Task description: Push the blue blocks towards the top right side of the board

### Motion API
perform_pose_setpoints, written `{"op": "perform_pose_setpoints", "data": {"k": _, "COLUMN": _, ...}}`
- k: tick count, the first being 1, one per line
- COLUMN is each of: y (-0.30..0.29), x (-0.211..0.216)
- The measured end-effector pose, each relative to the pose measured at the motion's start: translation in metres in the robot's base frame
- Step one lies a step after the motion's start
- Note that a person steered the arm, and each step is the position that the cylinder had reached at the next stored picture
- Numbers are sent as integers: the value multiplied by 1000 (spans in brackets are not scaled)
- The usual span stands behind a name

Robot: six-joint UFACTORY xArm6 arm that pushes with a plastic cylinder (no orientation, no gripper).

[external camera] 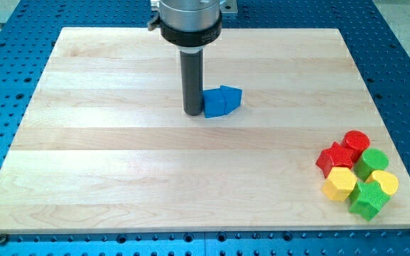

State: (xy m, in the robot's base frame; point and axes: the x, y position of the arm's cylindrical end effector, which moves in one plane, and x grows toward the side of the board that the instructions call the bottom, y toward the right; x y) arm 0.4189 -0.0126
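Observation:
Two blue blocks sit pressed together a little above the board's middle: a blue cube-like block (215, 104) on the left and a blue wedge-like block (231, 96) on its right. My tip (192, 112) stands on the board just left of the blue cube, touching or nearly touching its left face. The dark rod rises from there to the arm's mount at the view's top.
A cluster sits at the board's lower right: a red cylinder (356, 141), a red star-like block (335, 158), a green cylinder (371, 162), a yellow hexagon-like block (340, 184), a yellow block (385, 182) and a green block (368, 199). The wooden board (105, 142) lies on a blue perforated table.

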Motion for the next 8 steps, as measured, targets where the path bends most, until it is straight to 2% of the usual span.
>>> {"op": "perform_pose_setpoints", "data": {"k": 4, "y": 45, "x": 7}}
{"op": "perform_pose_setpoints", "data": {"k": 6, "y": 99, "x": -13}}
{"op": "perform_pose_setpoints", "data": {"k": 8, "y": 102, "x": -12}}
